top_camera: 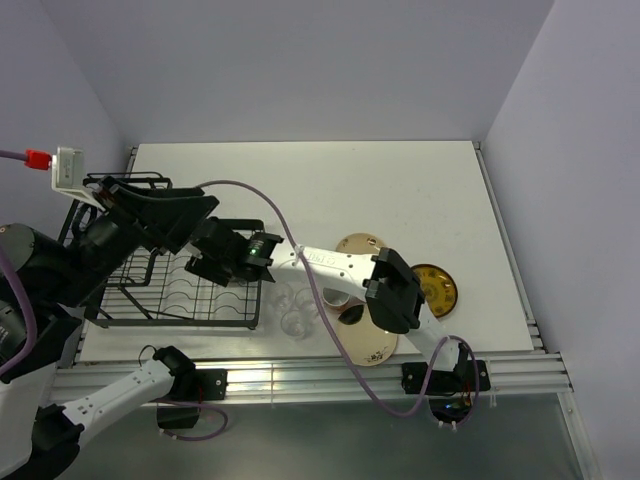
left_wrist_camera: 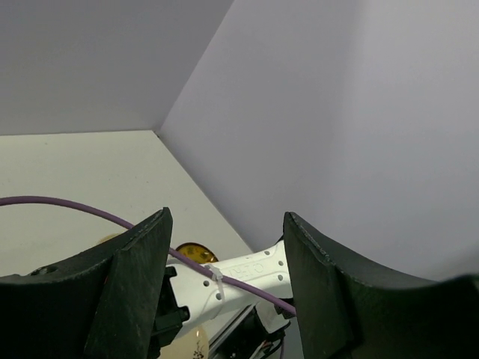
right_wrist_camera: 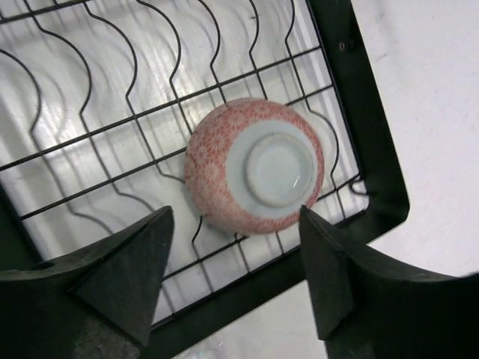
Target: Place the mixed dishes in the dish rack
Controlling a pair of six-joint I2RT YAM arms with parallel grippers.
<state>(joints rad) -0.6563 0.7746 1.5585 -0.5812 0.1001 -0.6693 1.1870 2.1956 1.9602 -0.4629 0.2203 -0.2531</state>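
A pink bowl (right_wrist_camera: 254, 168) lies upside down on the grid base of the black wire dish rack (right_wrist_camera: 359, 112), near one corner. My right gripper (right_wrist_camera: 236, 258) is open just above it, empty, apart from the bowl. In the top view the right gripper (top_camera: 208, 264) hangs over the rack (top_camera: 130, 300) and hides the bowl. My left gripper (top_camera: 195, 212) is open and empty, raised above the rack's far side; in the left wrist view (left_wrist_camera: 224, 277) it faces the right arm. Clear glasses (top_camera: 295, 305) stand right of the rack.
A cream plate (top_camera: 358, 243), a yellow-and-dark plate (top_camera: 438, 290) and another cream plate (top_camera: 368, 345) lie under and around my right arm's elbow (top_camera: 395, 290). A dark bowl (top_camera: 351, 314) shows partly beside them. A purple cable (top_camera: 250, 190) loops over the table. Walls close the back and sides.
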